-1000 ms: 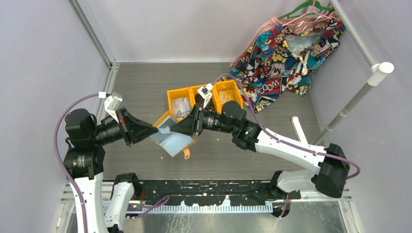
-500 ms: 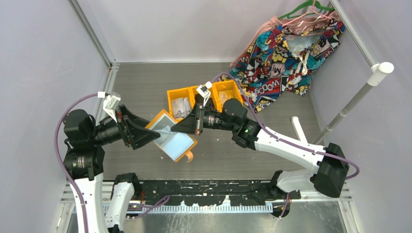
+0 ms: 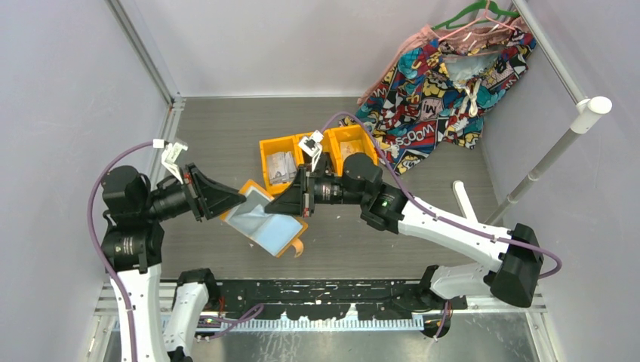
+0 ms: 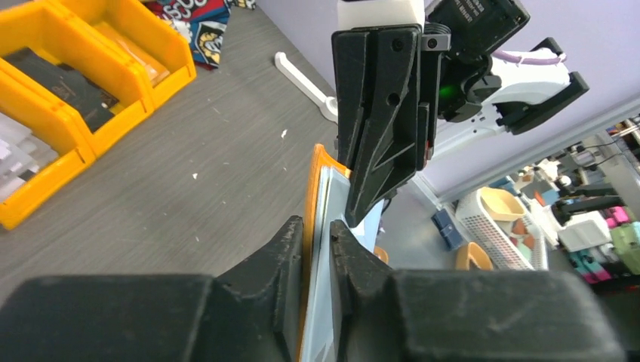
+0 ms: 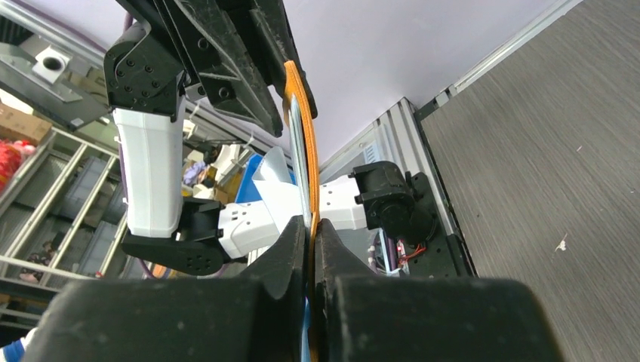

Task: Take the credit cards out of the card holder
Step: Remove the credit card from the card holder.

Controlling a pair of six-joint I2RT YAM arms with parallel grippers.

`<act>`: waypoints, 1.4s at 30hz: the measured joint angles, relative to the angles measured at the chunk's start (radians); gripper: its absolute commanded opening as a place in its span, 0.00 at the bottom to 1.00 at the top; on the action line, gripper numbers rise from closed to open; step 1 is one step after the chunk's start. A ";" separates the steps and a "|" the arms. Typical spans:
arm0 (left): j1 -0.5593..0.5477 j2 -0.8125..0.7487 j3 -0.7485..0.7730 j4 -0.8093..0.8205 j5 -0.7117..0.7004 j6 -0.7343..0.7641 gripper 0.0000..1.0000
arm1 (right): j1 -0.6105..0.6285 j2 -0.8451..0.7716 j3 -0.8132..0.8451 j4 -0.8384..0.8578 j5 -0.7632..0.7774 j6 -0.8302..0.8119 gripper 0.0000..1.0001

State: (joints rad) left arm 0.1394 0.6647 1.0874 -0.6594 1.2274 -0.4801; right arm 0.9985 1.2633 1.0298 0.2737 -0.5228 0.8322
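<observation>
The orange card holder (image 3: 266, 225) hangs open above the table between both arms, its pale blue pockets up and its orange tab (image 3: 299, 248) at the lower right. My left gripper (image 3: 240, 200) is shut on its left edge; in the left wrist view the jaws (image 4: 317, 235) clamp the orange cover (image 4: 311, 188) edge-on. My right gripper (image 3: 281, 205) is shut on its upper right edge, and the right wrist view (image 5: 309, 230) shows the orange cover (image 5: 300, 113) between the fingers. No credit cards show clearly; the pockets' contents are hidden.
Three orange bin trays (image 3: 317, 154) stand just behind the holder, one with a grey-white bundle (image 3: 281, 166), one with a black object. A patterned cloth (image 3: 445, 83) on hangers lies at the back right. A white bar (image 3: 463, 202) lies on the right.
The right gripper has closed on the holder, and the left has opened and come back to its edge. The holder has shifted a little left and down and now lies flatter, with its tab lower.
</observation>
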 measured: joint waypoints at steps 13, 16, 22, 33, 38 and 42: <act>0.000 -0.032 0.039 -0.253 -0.001 0.303 0.27 | 0.033 0.029 0.066 -0.061 -0.027 -0.063 0.06; 0.000 -0.019 0.053 -0.327 0.031 0.354 0.10 | 0.039 0.031 0.076 -0.069 -0.035 -0.075 0.41; -0.001 0.003 0.086 -0.371 0.045 0.418 0.00 | 0.040 0.018 0.079 -0.109 -0.002 -0.119 0.99; -0.001 -0.101 0.091 -0.319 -0.110 0.576 0.00 | 0.084 -0.006 0.238 -0.291 0.331 -0.275 1.00; -0.001 -0.120 0.090 -0.298 -0.160 0.616 0.00 | 0.150 0.065 0.296 -0.358 0.418 -0.336 1.00; -0.001 -0.103 0.099 -0.298 -0.156 0.612 0.00 | 0.167 0.091 0.296 -0.407 0.423 -0.364 0.99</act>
State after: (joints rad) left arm 0.1383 0.5621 1.1862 -0.9577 1.0718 0.1318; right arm 1.1652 1.3540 1.3254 -0.1333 -0.0998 0.4683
